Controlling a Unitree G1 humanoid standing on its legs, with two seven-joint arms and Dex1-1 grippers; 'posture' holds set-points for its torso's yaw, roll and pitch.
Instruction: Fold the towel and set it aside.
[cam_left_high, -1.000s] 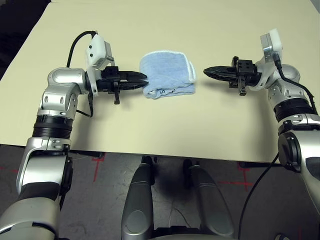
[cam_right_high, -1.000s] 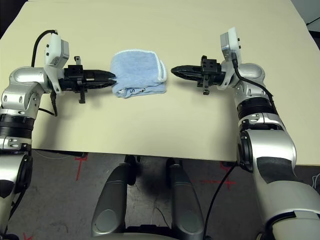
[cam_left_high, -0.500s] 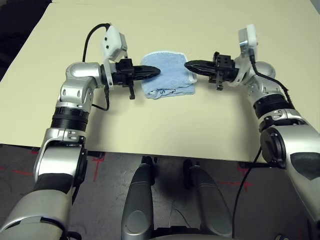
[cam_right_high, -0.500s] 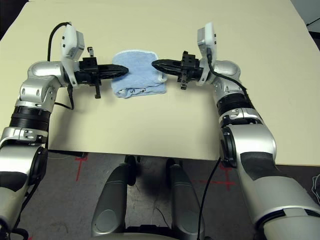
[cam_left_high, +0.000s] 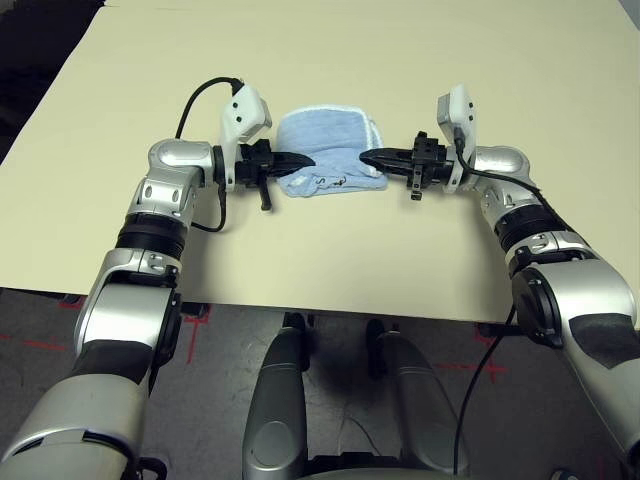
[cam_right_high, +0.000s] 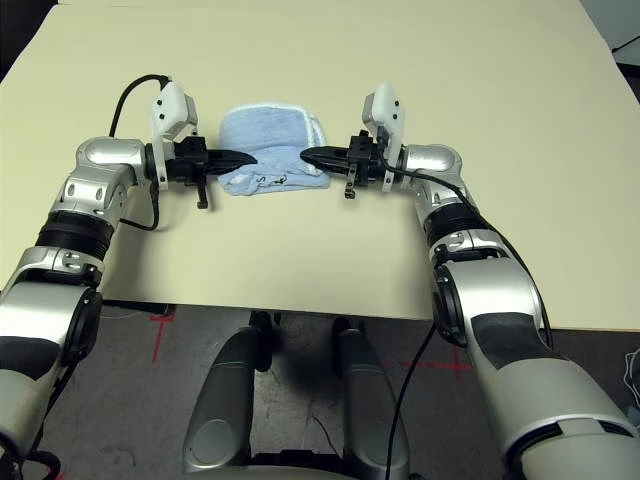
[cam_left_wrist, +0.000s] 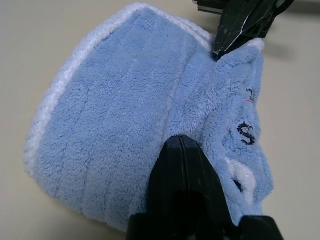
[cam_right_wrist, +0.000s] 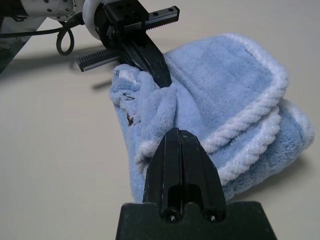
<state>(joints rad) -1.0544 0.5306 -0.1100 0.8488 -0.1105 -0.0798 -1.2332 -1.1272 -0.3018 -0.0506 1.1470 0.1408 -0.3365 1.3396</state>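
Cream table fills most of the head views; dark floor with red tape marks shows below its near edge. Towel lies folded and bunched at mid-table, between the two grippers, light blue with white edging along its far and right sides.

Left gripper points inward from the left, fingers pressed together with no gap. In the left wrist view its tip rests on the towel's top surface; whether any cloth is pinched between the fingers cannot be told, since the tip covers that spot. Right gripper points inward from the right, fingers likewise closed tight. In the right wrist view its tip sits at the towel's rolled white edge; contact looks likely, a pinch is not visible.

Dark marks on the towel: an "S" reads clearly in the left wrist view, other marks near it too small to read. White patch beside the left fingers partly hidden, possibly a tag. Lower layers of the fold are hidden under the top flap. Both forearms cut off at the bottom of the head views.
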